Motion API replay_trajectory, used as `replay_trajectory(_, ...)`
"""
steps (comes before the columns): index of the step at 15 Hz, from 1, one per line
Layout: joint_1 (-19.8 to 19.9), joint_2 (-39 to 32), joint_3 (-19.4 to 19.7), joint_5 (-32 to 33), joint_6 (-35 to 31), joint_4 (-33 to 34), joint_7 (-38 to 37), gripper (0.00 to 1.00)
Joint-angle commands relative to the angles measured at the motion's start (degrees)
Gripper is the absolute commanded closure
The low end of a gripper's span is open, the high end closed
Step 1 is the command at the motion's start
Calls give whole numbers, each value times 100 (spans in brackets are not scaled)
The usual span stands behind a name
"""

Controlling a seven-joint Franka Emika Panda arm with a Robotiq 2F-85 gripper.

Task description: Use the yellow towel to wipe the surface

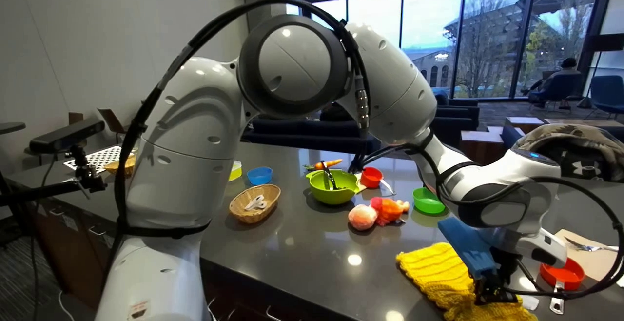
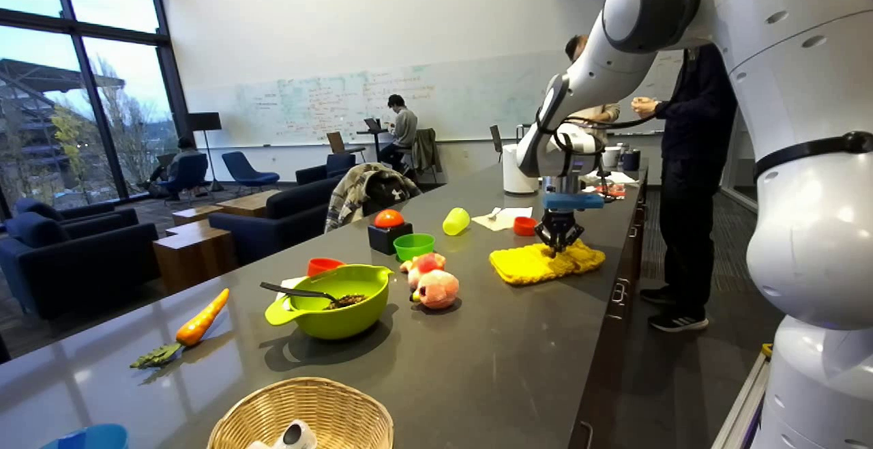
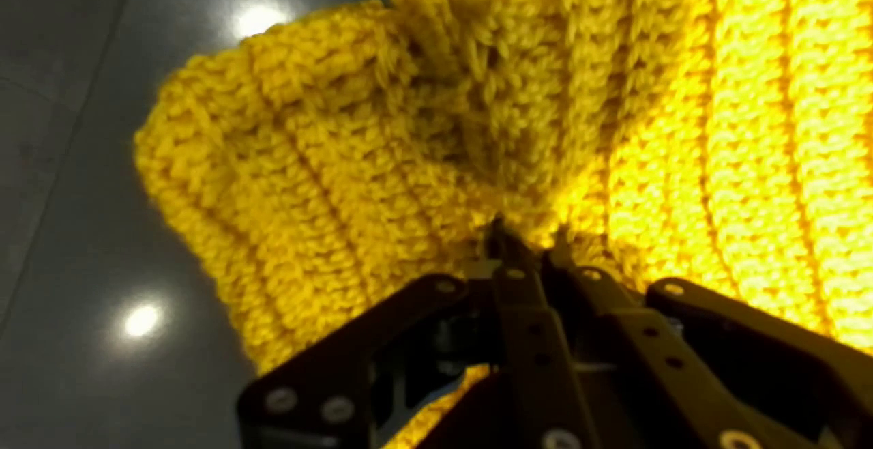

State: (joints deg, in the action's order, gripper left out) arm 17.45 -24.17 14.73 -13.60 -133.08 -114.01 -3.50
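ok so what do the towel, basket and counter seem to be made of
Towel: chunky knitted or crocheted yarn, matte; looped stitches show, fibre unclear.
Basket: likely wicker or similar, slight sheen; woven strands show.
Counter: perhaps polished stone or an imitation, glossy; bright reflections show.

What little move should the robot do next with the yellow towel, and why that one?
Probably a short, low slide of the yellow towel along the gray counter. In the wrist view, the end effector looks closed on bunched cloth, and the rest lies spread on the counter, so dragging it could wipe underneath.
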Motion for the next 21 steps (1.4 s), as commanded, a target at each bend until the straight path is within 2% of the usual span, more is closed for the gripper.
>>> replay_trajectory(1, 152, -825, 82, 117, -2, 687, -369, 98)
replay_trajectory(6, 220, -1142, 75, 11, -3, 1108, -788, 98)
replay_trajectory(13, 291, -1257, 30, -148, -179, 1239, -1069, 98)
replay_trajectory(18, 333, -1075, -22, -398, -393, 1077, -1145, 98)
replay_trajectory(21, 199, -754, -54, -374, -711, 492, -1021, 98)
